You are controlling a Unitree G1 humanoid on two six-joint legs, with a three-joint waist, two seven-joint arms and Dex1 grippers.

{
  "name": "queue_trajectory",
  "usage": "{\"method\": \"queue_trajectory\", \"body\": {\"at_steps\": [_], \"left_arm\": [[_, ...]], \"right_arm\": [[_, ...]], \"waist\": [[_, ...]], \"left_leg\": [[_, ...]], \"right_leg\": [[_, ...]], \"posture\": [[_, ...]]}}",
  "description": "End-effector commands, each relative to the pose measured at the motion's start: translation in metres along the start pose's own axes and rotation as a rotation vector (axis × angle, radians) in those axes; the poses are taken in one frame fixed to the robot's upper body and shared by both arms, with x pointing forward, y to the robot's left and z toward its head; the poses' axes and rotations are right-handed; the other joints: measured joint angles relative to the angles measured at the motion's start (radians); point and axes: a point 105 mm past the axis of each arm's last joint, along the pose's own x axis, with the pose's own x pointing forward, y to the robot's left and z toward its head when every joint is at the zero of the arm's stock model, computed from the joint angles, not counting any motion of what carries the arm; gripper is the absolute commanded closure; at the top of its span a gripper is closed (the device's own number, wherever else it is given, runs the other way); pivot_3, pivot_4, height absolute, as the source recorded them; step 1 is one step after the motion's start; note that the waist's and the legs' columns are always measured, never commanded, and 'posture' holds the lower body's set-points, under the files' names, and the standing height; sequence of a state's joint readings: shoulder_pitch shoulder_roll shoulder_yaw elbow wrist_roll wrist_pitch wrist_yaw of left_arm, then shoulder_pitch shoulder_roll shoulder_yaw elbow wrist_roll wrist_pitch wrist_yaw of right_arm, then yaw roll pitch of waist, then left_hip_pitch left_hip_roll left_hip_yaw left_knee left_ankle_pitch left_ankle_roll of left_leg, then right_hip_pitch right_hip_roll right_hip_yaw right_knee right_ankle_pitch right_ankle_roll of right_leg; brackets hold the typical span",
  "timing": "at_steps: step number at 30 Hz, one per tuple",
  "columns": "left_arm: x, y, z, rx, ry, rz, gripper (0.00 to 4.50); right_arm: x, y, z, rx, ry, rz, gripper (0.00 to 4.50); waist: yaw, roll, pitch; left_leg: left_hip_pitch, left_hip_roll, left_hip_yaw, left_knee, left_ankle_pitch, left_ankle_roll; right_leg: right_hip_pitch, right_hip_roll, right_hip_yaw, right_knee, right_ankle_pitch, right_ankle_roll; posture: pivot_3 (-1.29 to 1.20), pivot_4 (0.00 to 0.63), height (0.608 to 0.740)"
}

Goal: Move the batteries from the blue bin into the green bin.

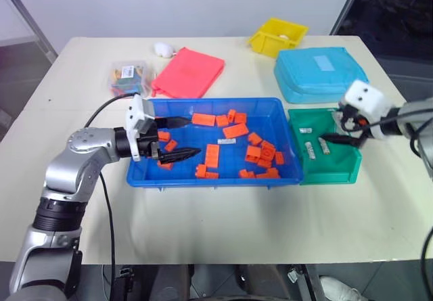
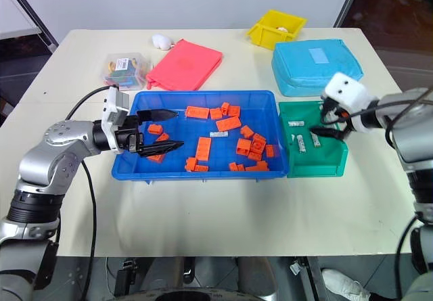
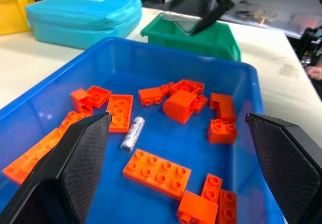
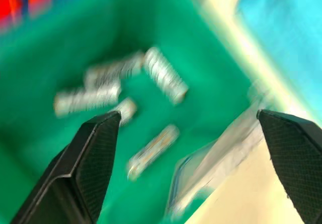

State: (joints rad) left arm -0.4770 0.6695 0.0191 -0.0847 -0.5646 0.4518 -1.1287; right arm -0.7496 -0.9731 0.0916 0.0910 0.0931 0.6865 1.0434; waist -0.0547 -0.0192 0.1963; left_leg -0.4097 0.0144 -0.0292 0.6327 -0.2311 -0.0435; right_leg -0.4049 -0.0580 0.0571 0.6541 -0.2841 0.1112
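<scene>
- Cream table (image 1: 223,213), smooth and matte, against a white wall.
- Blue bin (image 1: 203,176) at centre: glossy plastic, holding scattered orange bricks (image 1: 212,154) and one silvery battery (image 3: 132,134).
- Green bin (image 1: 342,171) touching its right end, holding five batteries (image 4: 163,74), blurred in the wrist view.
- Behind: yellow bin (image 1: 267,42), light-blue case (image 1: 318,74), pink pouch (image 1: 189,72), clear box (image 1: 130,76), contents hard to make out.
- Left gripper (image 1: 181,139) over blue bin, fingers spread, empty.
- Right gripper (image 4: 188,148) over green bin, spread wide, empty.
</scene>
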Motion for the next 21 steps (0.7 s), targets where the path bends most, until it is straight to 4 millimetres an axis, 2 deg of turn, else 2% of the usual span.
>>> {"method": "queue_trajectory", "body": {"at_steps": [1,3,6,10,13,21], "left_arm": [[-0.007,0.0,0.011,0.044,-0.011,0.017,0.0],[-0.008,-0.001,0.012,0.045,-0.008,0.022,0.0],[-0.011,-0.002,0.013,0.049,-0.003,0.038,0.0],[-0.015,-0.004,0.013,0.048,0.005,0.059,0.0],[-0.018,-0.005,0.013,0.045,0.009,0.077,0.0],[-0.021,-0.008,0.012,0.034,0.003,0.112,0.0]], "right_arm": [[0.004,0.011,0.045,0.0,-0.161,0.045,0.03],[0.013,0.025,0.058,0.018,-0.211,0.099,0.03],[0.032,0.061,0.075,0.047,-0.287,0.24,0.03],[0.048,0.094,0.072,0.061,-0.284,0.362,0.03],[0.055,0.109,0.068,0.071,-0.274,0.419,0.03],[0.076,0.133,0.068,0.107,-0.265,0.516,0.03]], "waist": [[0.003,0.0,0.0],[0.012,0.0,0.0],[0.017,0.0,0.0],[0.022,0.0,0.0],[0.021,0.0,0.0],[0.01,0.0,0.0]], "left_leg": [[0.0,0.0,-0.001,0.0,0.0,0.0],[0.0,0.0,-0.001,0.0,0.0,0.0],[-0.001,0.0,-0.001,0.0,0.0,0.0],[-0.002,-0.001,-0.002,0.0,0.0,0.0],[-0.002,-0.002,-0.002,0.0,0.0,0.0],[-0.001,-0.001,-0.002,0.0,0.0,0.0]], "right_leg": [[0.0,0.0,0.0,0.0,0.0,0.0],[0.0,0.0,0.0,0.0,0.0,0.0],[0.0,0.0,0.0,0.0,0.0,0.0],[0.0,-0.001,-0.001,0.0,0.0,0.0],[0.0,-0.002,-0.001,0.0,0.0,0.0],[0.0,-0.001,-0.001,0.0,0.0,0.0]], "posture": [[0.0,0.15,0.74],[0.0,0.15,0.74],[0.0,0.15,0.74],[0.0,0.15,0.74],[0.0,0.15,0.74],[0.0,0.15,0.74]]}}
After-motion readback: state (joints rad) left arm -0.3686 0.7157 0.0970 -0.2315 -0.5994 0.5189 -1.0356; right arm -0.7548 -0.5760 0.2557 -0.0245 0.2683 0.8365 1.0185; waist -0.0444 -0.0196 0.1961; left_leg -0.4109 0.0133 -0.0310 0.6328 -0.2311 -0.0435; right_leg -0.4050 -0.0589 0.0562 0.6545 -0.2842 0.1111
